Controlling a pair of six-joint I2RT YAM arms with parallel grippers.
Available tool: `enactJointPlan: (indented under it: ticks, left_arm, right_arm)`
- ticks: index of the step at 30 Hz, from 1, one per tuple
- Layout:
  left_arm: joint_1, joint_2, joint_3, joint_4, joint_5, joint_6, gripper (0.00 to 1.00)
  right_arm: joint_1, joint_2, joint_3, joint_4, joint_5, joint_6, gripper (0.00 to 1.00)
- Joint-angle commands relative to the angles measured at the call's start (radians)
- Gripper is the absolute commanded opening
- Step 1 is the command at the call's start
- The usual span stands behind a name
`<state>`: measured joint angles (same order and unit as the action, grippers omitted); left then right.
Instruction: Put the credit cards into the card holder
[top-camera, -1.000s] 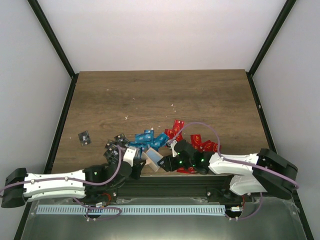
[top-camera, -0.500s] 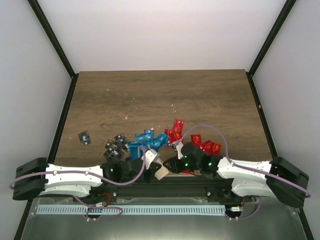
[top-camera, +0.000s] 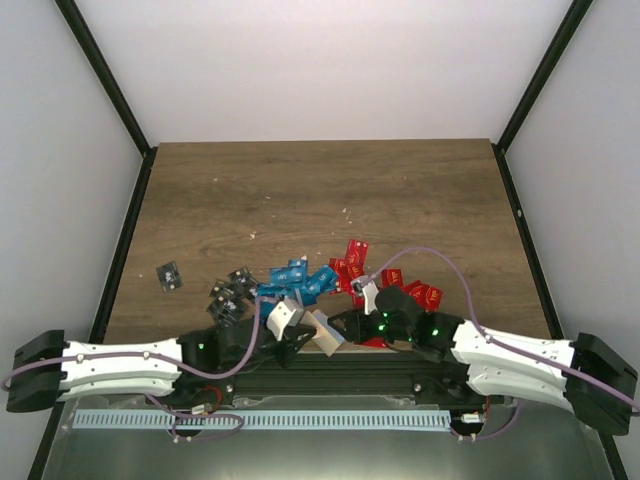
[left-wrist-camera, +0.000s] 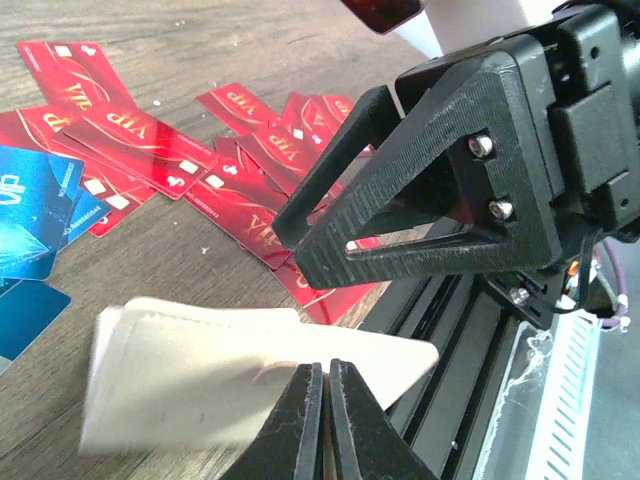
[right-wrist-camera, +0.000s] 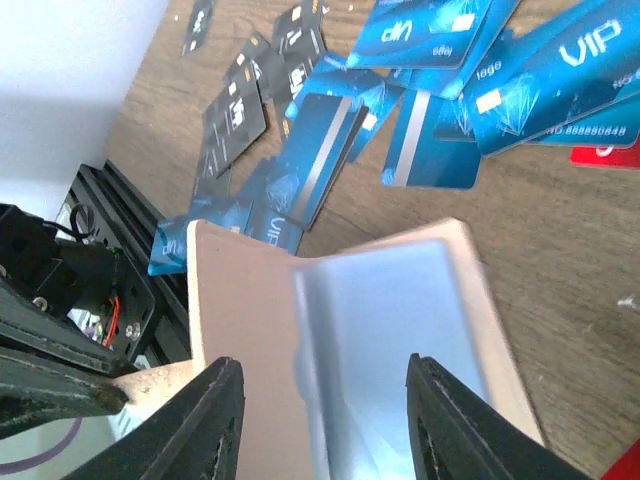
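The pale beige card holder (top-camera: 327, 333) hangs folded open near the table's front edge, between both grippers. My left gripper (left-wrist-camera: 325, 372) is shut on its lower edge (left-wrist-camera: 220, 375). From the other side my right gripper (right-wrist-camera: 325, 420) faces the holder's (right-wrist-camera: 250, 330) open inside, which looks pale blue-grey. Its fingers (right-wrist-camera: 215, 420) stand apart in front of that face, open, and I see no grip. Credit cards lie scattered behind: blue ones (top-camera: 300, 278), red ones (top-camera: 350, 262) and black ones (top-camera: 228, 295). The wrist views show red cards (left-wrist-camera: 130, 140) and blue cards (right-wrist-camera: 440, 100).
A lone black card (top-camera: 169, 275) lies apart at the left. The black rail (top-camera: 330, 375) of the arms' mount runs just below the holder. Dark frame posts (top-camera: 130, 200) border the wooden table (top-camera: 320, 190) on both sides.
The left gripper has carried the holder a little right and toward the front edge. The right arm has stretched out flatter, its gripper staying at the holder with jaws slightly narrower.
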<state>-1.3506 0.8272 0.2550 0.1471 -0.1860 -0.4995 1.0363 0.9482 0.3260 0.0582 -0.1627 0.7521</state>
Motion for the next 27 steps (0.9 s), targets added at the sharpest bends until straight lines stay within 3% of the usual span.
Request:
enactJointPlan:
  ticks: [1, 6, 12, 19, 27]
  left_arm:
    - [0.003, -0.105, -0.037, 0.011, 0.012, -0.012, 0.04]
    - [0.002, -0.178, -0.061, -0.008, 0.017, -0.013, 0.04]
    - [0.004, -0.213, -0.097, -0.012, 0.001, -0.025, 0.04]
    - [0.006, -0.183, -0.083, 0.009, -0.003, -0.008, 0.04]
    - [0.026, -0.006, -0.023, 0.128, 0.031, 0.059, 0.04]
  right_arm:
    - [-0.004, -0.014, 0.025, -0.057, 0.073, -0.017, 0.48]
    - [-0.004, 0.134, 0.045, -0.024, 0.030, -0.018, 0.50]
    - [-0.003, 0.244, 0.022, 0.119, -0.114, -0.020, 0.42]
    - [-0.004, 0.187, 0.017, 0.066, -0.071, -0.024, 0.42]
    - [-0.002, 0.072, -0.006, 0.017, -0.061, -0.007, 0.40]
